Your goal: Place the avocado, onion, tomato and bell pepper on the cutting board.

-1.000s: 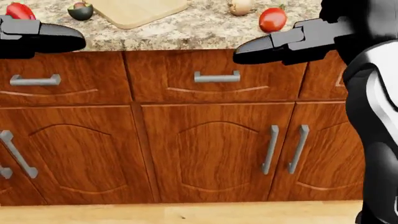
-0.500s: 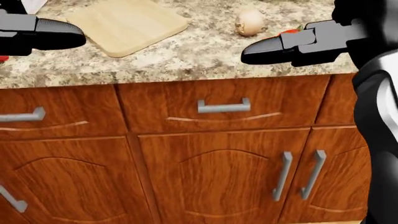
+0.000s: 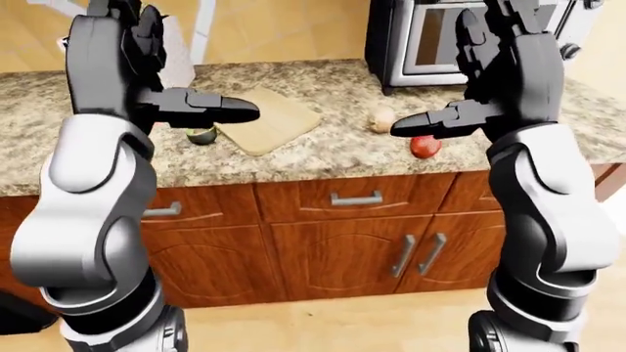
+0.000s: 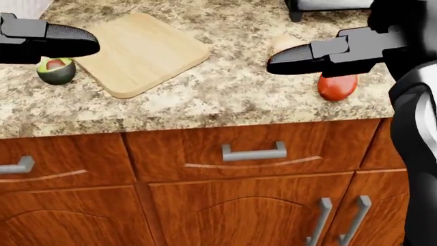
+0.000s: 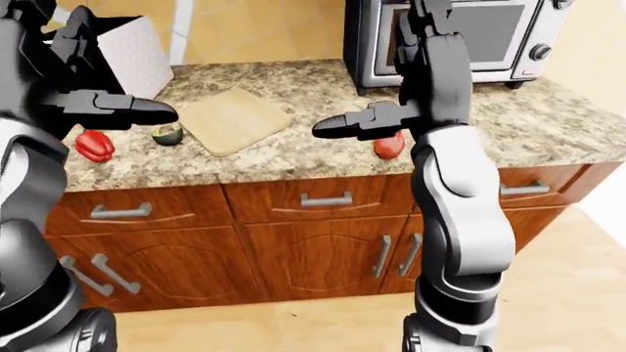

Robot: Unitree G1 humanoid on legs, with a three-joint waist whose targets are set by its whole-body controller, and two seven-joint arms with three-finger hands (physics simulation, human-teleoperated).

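Observation:
A pale wooden cutting board (image 4: 140,51) lies on the granite counter (image 4: 225,97). The halved avocado (image 4: 56,70) sits just off its left edge. A red tomato (image 4: 337,86) rests to the right, near the counter's edge, and the onion (image 4: 285,42) above it is partly hidden by my right thumb. The red bell pepper (image 5: 94,145) lies farthest left on the counter. My left hand (image 3: 147,73) and right hand (image 3: 479,81) are both raised over the counter, open and holding nothing, thumbs pointing inward.
A toaster oven (image 5: 460,37) stands on the counter at the upper right, above the onion. A white box (image 5: 137,48) stands at the upper left. Wooden drawers and cabinet doors (image 4: 252,154) with metal handles lie below the counter edge.
The whole head view has shifted: the counter has slid down the picture and looks larger, bringing the oven's foot into view. Both hands keep their open pose.

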